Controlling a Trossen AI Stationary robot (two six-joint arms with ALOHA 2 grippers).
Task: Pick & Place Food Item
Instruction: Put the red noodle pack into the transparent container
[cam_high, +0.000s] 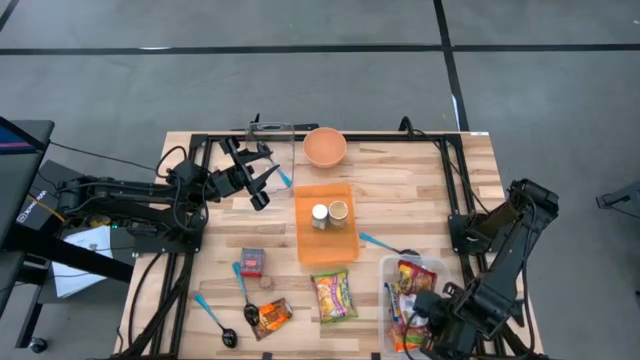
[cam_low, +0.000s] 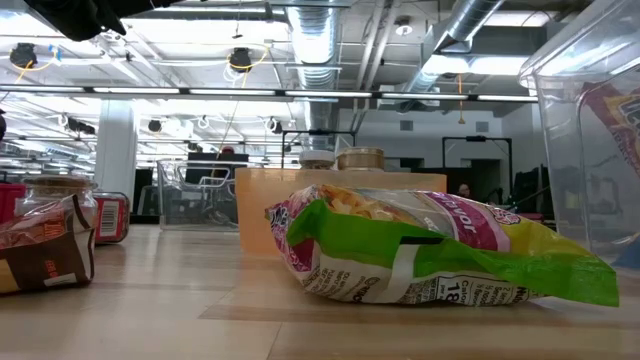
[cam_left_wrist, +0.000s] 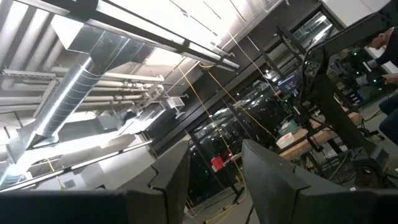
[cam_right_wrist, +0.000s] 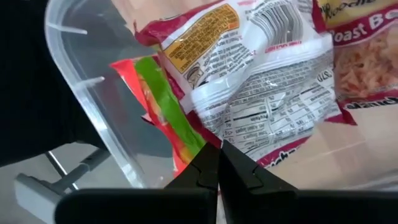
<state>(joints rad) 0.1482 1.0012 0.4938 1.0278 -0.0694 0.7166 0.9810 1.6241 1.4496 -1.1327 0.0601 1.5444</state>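
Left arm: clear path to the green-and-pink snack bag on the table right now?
Probably yes. The left hand is raised and open at the far-left side; the green-and-pink snack bag lies uncovered on the wooden table, though it must pass the orange tray.

An orange bowl (cam_high: 325, 146) sits at the table's far edge, two small jars (cam_high: 329, 213) stand on an orange tray (cam_high: 325, 240), and spoons (cam_high: 245, 297) lie near the front.

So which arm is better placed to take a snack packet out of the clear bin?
The right arm. Its end effector hangs shut directly over the packets in the clear bin, while the left end effector is raised, open, across the table.
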